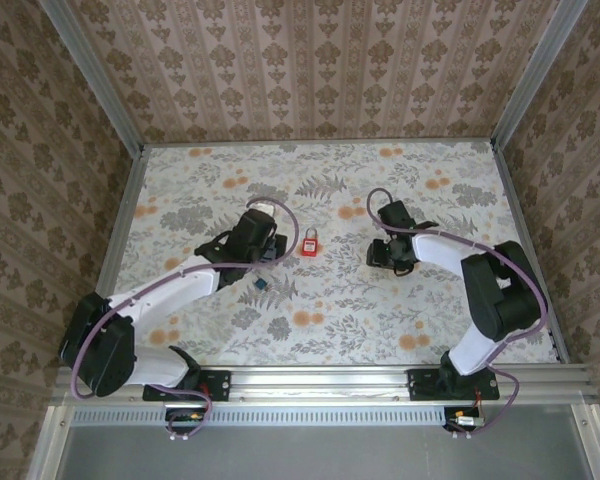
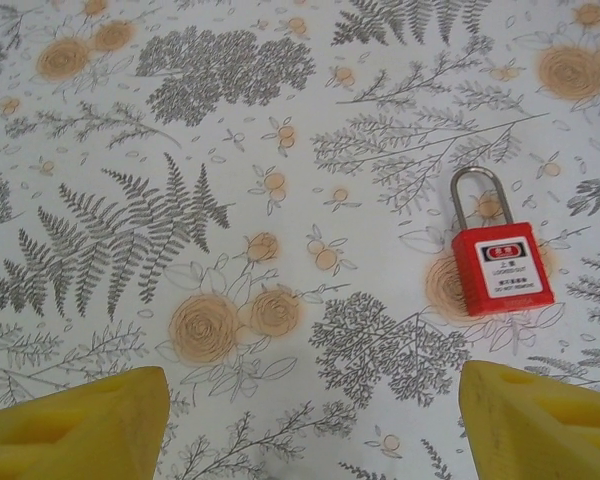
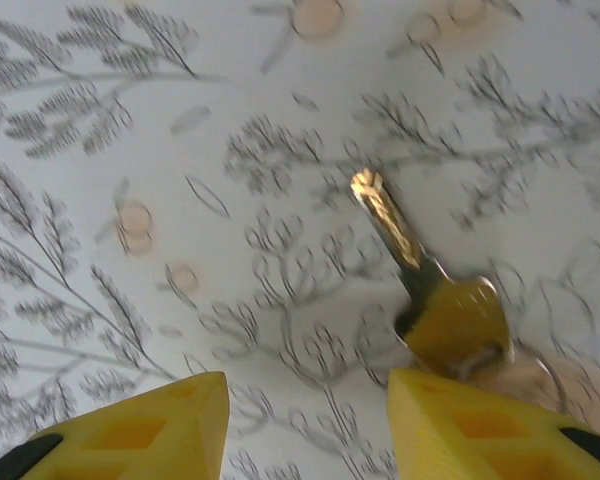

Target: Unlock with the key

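A small red padlock (image 1: 308, 242) with a thin metal shackle lies flat on the floral table, also clear in the left wrist view (image 2: 501, 268). My left gripper (image 1: 277, 243) hovers just left of it, open, with bare cloth between its yellow fingers (image 2: 315, 400). The key (image 3: 425, 290) lies on the table in the blurred right wrist view, its metal blade pointing away. Its head looks yellowish there and sits just beyond the right finger (image 3: 500, 430). My right gripper (image 3: 308, 400) is open, with nothing between the fingers, and sits right of the padlock (image 1: 383, 258).
A small dark blue-teal object (image 1: 260, 283) lies on the cloth beside my left forearm. Patterned walls and metal rails (image 1: 120, 220) close in the table on three sides. Open cloth stretches behind and in front of both grippers.
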Robot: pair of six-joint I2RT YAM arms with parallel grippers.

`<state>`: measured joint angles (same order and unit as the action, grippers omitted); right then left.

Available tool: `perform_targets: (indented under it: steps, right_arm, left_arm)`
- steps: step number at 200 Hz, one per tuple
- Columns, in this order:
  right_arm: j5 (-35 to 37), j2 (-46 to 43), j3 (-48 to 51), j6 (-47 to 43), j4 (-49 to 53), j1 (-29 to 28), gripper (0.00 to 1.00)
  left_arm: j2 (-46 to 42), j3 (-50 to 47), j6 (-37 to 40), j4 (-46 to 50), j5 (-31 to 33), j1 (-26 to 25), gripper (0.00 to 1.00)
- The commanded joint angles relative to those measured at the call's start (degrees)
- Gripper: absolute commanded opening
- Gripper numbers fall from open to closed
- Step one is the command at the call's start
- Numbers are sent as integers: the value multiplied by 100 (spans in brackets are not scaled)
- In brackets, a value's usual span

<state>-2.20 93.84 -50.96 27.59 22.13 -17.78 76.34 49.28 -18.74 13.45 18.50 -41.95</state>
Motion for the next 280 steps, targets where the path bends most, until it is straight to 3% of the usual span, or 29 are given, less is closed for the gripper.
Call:
perform_targets:
  steps: [1,24,46,71,171,204,280]
  right_arm:
    - [94,-509,112,3,460,111,48]
    - [412,-955,16,-47,593,134,46]
    - [695,-741,-325,-38,813,242,44]
    - [-166,-644,13,699,305,689,32]
    - [-967,-1209,1736,2816,-1752,1227,30]
    - [-1250,-1022,1826,2904,-2219,1268,29]
    - [-1165,-1362,2087,2905,-2647,1303,31]
  left_arm:
    - [56,286,177,25,-23,-55,76]
    - [79,343,222,-10,-39,-84,76]
    - [118,414,218,-14,-70,-110,76]
    - [120,451,196,-4,-92,-190,76]
    - [180,315,143,-151,-178,-269,76]
    - [179,278,126,-168,-182,-275,76]
    - [195,308,143,-236,-222,-286,76]
